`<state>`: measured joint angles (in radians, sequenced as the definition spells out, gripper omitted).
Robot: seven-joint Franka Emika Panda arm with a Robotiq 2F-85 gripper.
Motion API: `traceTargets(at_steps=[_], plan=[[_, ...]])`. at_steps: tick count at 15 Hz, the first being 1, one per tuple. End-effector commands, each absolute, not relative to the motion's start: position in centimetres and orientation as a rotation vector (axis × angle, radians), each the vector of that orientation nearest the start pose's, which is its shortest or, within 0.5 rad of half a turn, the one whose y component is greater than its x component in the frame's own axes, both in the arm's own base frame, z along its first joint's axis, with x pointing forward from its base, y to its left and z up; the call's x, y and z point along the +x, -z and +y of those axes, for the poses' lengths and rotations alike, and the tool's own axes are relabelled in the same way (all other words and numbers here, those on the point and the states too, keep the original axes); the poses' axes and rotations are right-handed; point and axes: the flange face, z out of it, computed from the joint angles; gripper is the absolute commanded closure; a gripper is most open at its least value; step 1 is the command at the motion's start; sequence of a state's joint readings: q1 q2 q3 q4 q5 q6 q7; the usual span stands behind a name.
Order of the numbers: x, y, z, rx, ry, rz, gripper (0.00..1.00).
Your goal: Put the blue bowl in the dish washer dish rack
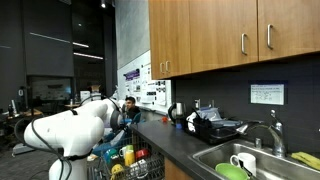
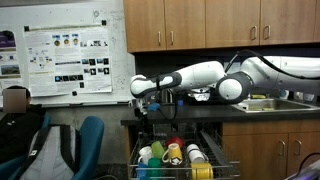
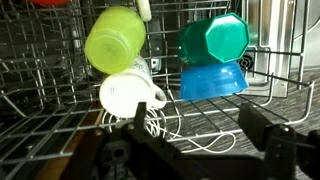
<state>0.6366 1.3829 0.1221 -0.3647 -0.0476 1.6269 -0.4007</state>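
In the wrist view the blue bowl [image 3: 213,81] lies tipped on its side among the tines of the grey wire dish rack [image 3: 50,95], just under a green cup [image 3: 213,38]. My gripper [image 3: 195,135] is open and empty. Its two dark fingers stand apart just in front of the bowl and do not touch it. In both exterior views the gripper [image 1: 124,133] [image 2: 150,106] hangs above the pulled-out dish rack [image 1: 135,163] [image 2: 180,158]. I can make out the blue bowl in the second of those views.
A yellow-green cup [image 3: 115,40] and a white mug [image 3: 130,93] sit in the rack left of the bowl. On the counter are a dark drainer [image 1: 215,128] and a sink holding a green bowl [image 1: 231,172] and a white mug [image 1: 243,161]. A person [image 2: 15,100] sits nearby.
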Motion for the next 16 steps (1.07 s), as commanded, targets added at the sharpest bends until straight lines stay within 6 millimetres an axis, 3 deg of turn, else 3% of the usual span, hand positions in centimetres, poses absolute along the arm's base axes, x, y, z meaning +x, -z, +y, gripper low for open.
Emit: traceTargets(at_steps=[1,7,16], plan=[[63.1,-23.5,48.8,-2.661,-0.144,-1.526,0.0],[63.9,-26.1,47.7,-2.664,-0.123,-1.512,0.0],[63.2,-28.9,47.8,-2.68,-0.174,-1.404,0.0]])
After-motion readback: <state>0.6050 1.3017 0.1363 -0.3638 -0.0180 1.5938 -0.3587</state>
